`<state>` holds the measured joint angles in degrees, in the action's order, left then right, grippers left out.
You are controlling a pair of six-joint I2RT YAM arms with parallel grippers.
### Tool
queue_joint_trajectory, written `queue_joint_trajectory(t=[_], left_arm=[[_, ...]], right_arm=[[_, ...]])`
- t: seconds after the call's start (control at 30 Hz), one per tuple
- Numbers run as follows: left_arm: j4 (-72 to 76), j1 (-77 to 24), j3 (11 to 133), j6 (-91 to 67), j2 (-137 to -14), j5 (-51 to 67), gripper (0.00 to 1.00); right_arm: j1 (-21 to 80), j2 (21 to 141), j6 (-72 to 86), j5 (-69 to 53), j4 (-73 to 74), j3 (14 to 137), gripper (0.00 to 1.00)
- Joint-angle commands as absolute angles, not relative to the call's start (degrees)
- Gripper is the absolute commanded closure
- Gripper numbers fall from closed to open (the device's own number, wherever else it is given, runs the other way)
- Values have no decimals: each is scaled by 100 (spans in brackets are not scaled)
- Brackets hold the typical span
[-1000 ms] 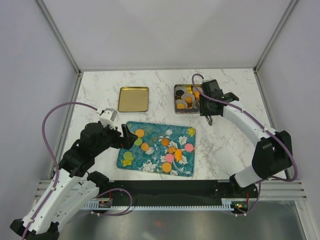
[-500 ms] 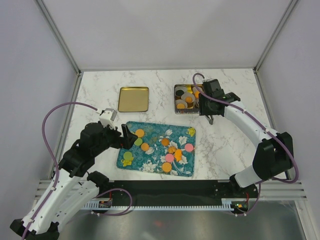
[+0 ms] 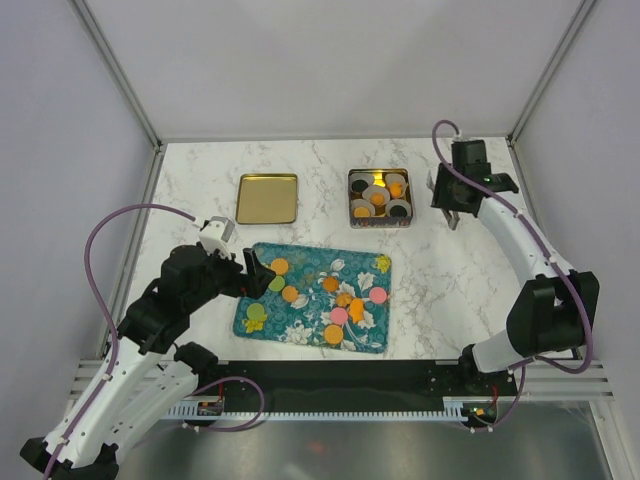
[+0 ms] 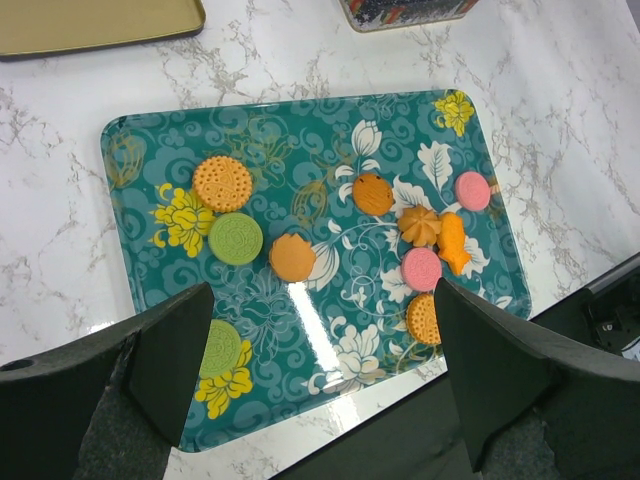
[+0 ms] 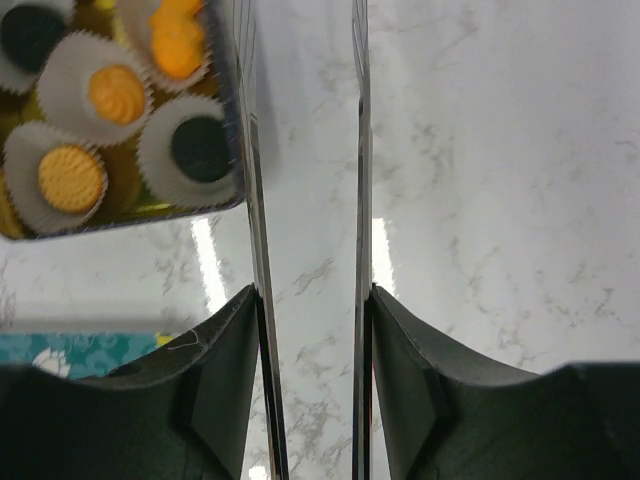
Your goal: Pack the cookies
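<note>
The cookies (image 3: 331, 284) lie scattered on the teal floral tray (image 3: 300, 255) at the near middle of the tabletop (image 3: 200, 180). A few more sit in white paper cups (image 5: 65, 90) inside the tin (image 3: 350, 200) farther back. The left hand (image 3: 258, 272) hovers over the tray's left end, fingers spread wide and empty. The right hand (image 3: 453, 212) is just right of the tin, fingers parted, holding a pair of metal tongs.
</note>
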<state>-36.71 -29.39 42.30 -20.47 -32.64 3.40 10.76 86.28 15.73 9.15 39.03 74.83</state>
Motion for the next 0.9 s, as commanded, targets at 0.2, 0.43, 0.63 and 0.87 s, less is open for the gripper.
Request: queue_joint_trajectory(t=[0.2, 0.43, 0.63, 0.87], left_arm=[[-3524, -2979, 4280, -1907, -3208, 457, 0], [-3524, -2979, 4280, -1907, -3199, 413, 0], [-3524, -2979, 4298, -1881, -3261, 474, 0], [-3516, -2971, 4315, -1872, -3234, 405, 0]], right_arm=[[35, 9280, 1889, 1283, 2489, 6786, 44], [-149, 9510, 2039, 1389, 1890, 6197, 43], [-167, 9483, 1995, 1345, 1766, 5722, 32], [-193, 9282, 2083, 1134, 1723, 5450, 20]])
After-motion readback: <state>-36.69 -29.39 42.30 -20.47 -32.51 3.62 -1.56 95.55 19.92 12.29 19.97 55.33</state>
